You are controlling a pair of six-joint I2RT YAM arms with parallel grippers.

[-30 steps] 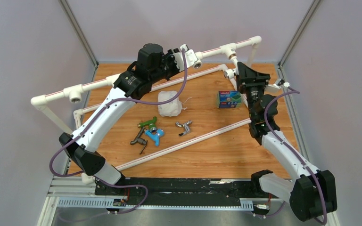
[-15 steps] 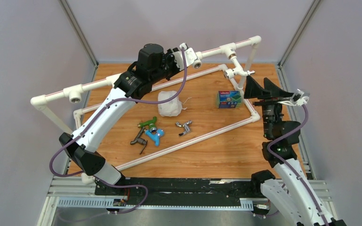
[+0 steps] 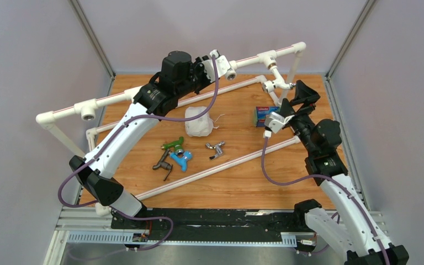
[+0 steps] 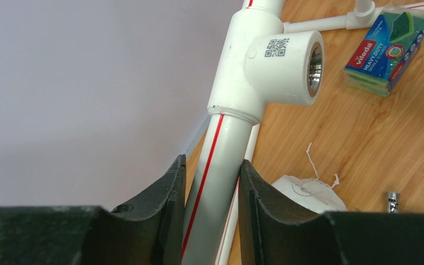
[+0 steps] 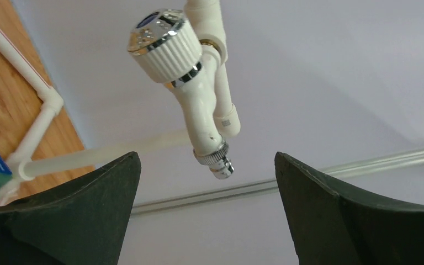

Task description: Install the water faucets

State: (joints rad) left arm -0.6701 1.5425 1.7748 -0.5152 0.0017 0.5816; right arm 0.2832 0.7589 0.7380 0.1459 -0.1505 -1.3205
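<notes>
Left gripper [image 4: 211,182] clamped pipe [image 4: 221,143] – good brace. Right gripper [image 5: 205,157] gaped wide, empty, white faucet [image 5: 196,110] centred ahead – needed square grip on body, twist along thread axis.

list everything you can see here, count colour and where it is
white faucet: 1, white with chrome trim, mounted on the pipe frame at far right
green faucet: 1, green, lying on the table left of centre
blue faucet: 1, blue, just nearer than the green one
dark grey faucet: 1, dark grey, left of the blue one
chrome faucet: 1, chrome, right of the blue one
pipe frame: 1, white with red stripe, standing on the table
sponge pack: 1, green and blue, far right
white wad: 1, white, loose thread, far centre
table: 1, wood
left gripper: 1, black, closed on the frame's upper pipe
right gripper: 1, black, open, facing the white faucet
</notes>
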